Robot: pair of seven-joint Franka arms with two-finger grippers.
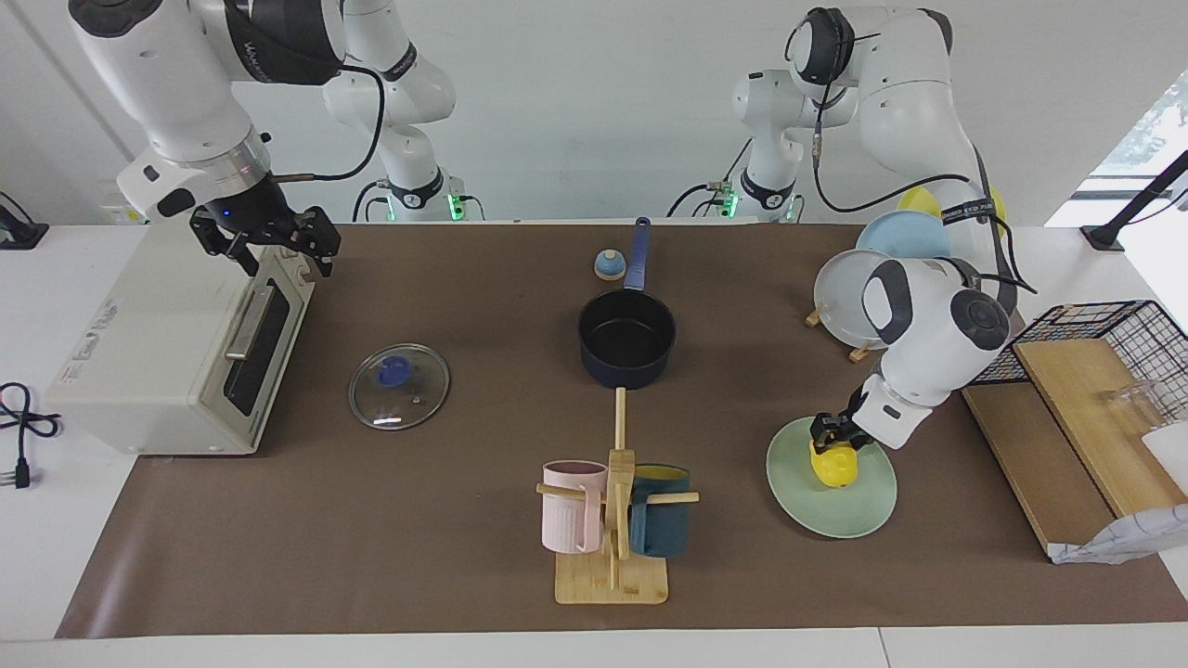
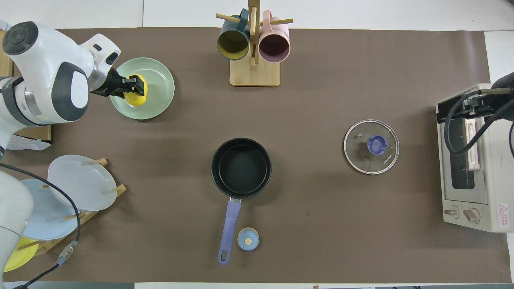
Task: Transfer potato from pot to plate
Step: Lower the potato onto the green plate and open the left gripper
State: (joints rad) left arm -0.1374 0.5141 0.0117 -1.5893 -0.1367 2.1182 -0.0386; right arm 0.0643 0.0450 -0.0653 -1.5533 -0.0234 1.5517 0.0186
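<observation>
You are close to the end: the pot (image 1: 626,337) sits empty in the middle of the table (image 1: 464,557), its black inside bare and its long handle pointing toward the robots, and the potato (image 1: 833,466) is already down at the plate (image 1: 863,515), which lies toward the left arm's end of the table and farther from the robots than the pot. The left claw (image 1: 832,436) is pinching the potato from above, and in the facing view the potato looks to be resting on the plate's surface, though you cannot be sure it bears its full weight there. What is left, as I judge it, is only to let go and lift the arm clear. The right claw (image 1: 269,237) waits over the toaster oven (image 1: 176,353) at the right arm's end, its fingers spread and holding nothing. The table is covered by a brown mat; on it you also have the glass lid (image 1: 399,386) lying flat between the oven and the pot, a mug tree (image 1: 614,520) with 2 mugs farther from the robots than the pot, a rack of plates (image 1: 849,297) near the left arm's base, and a wire basket (image 1: 1114,343) with wooden boards at that end. The room is white-walled.
</observation>
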